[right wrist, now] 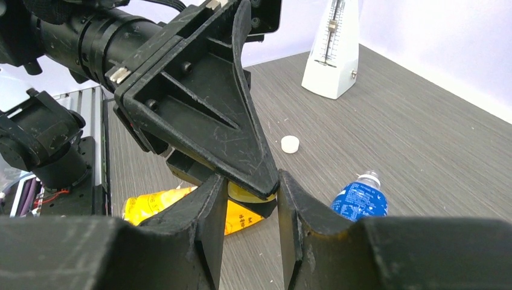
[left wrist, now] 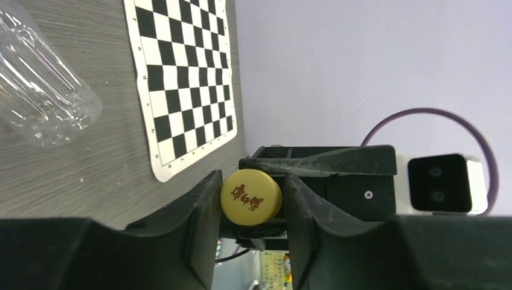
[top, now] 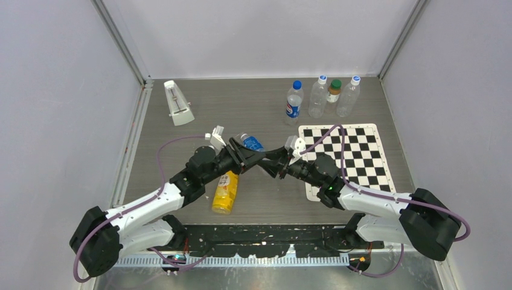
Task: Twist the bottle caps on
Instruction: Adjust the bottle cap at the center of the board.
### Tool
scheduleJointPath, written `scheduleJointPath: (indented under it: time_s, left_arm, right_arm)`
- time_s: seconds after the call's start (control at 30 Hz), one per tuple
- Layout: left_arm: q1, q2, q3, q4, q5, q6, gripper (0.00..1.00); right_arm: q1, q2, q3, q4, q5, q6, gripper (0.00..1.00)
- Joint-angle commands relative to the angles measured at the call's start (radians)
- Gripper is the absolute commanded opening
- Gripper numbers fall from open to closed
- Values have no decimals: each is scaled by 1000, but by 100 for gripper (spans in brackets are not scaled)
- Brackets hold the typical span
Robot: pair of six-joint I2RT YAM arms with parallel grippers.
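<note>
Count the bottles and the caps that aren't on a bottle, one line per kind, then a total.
Upright bottles, capped: 4
Bottles lying down: 2, the yellow bottle and the blue-labelled bottle
Caps off a bottle: 2, the yellow cap and the white cap
Total: 8

Yellow cap, red lettering, held aloft, white cap lying loose on table
</note>
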Motion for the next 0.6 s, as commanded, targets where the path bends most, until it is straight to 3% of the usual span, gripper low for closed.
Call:
scheduleJointPath:
  time_s: [0.0, 0.1, 0.2, 0.3, 0.43, 0.57]
  left_arm:
    - [-8, 9, -4, 81, -2, -22, 33]
    - [-8, 7, -3, 79, -4, -7, 20]
    - [-8, -5, 16, 39, -10, 54, 12]
    - [-12, -17, 78, -100, -26, 210, 9]
    - [-65, -3, 162, -315, -133, 523, 8]
    - [-177, 42, 130, -296, -330, 749, 7]
  right_arm:
    - [4, 8, 4, 95, -6, -15, 33]
    - [4, 7, 4, 85, -1, -7, 35]
    - [4, -20, 4, 32, 26, 33, 52]
    - [4, -68, 16, -66, 62, 99, 67]
    - [4, -188, 60, -354, 140, 240, 79]
    - [4, -311, 156, -799, 295, 385, 93]
